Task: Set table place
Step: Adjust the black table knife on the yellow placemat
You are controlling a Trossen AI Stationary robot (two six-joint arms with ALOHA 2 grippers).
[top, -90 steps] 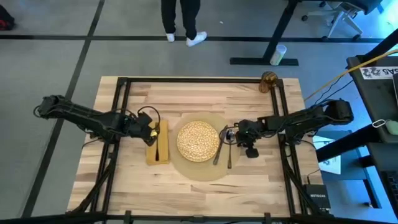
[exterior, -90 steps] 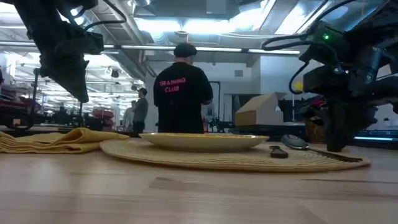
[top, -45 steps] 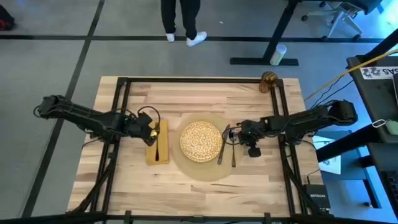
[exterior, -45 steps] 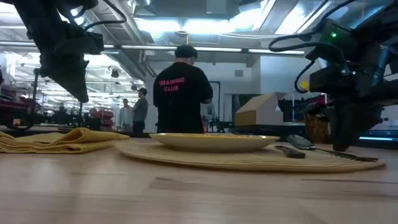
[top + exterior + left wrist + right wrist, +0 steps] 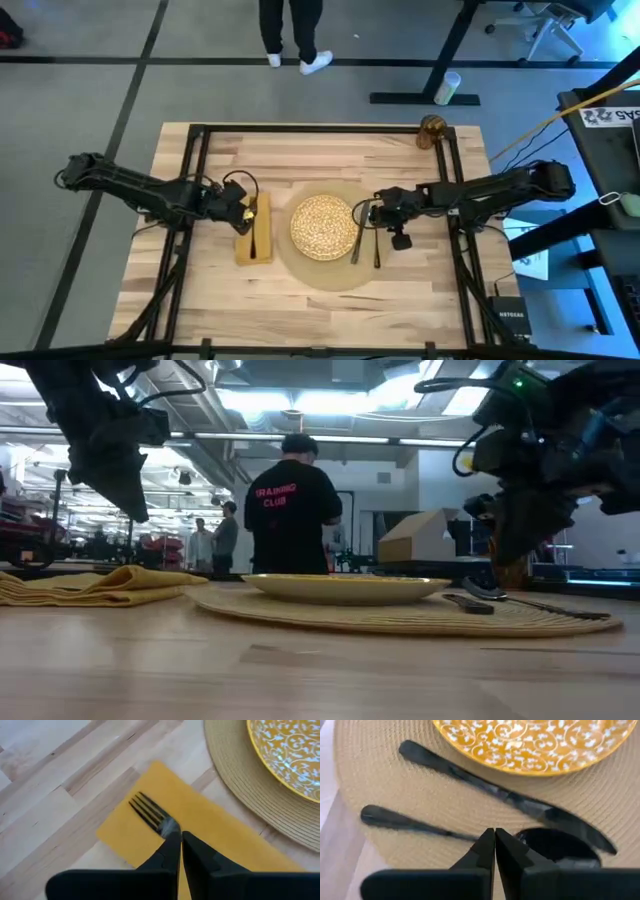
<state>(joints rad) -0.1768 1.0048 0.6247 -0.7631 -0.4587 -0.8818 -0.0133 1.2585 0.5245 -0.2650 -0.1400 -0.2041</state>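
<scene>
Tan placemat [image 5: 322,273]: centre of table [image 5: 400,160], carrying plate [image 5: 322,226], knife [image 5: 357,240], spoon [image 5: 374,245].
Napkin [image 5: 245,250]: left of placemat, fork [image 5: 256,228] on it.
Left gripper [image 5: 180,837]: jaws closed, above fork.
Right gripper [image 5: 494,833]: jaws closed, over spoon bowl.

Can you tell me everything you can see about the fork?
The fork is dark metal with four thin tines. It lies flat on the mustard-yellow napkin, which sits on the wooden table just beside the round woven placemat. The left end effector is right over the neck of the fork, its fingers pressed together, hiding the handle. Whether it touches the fork cannot be told.
</scene>
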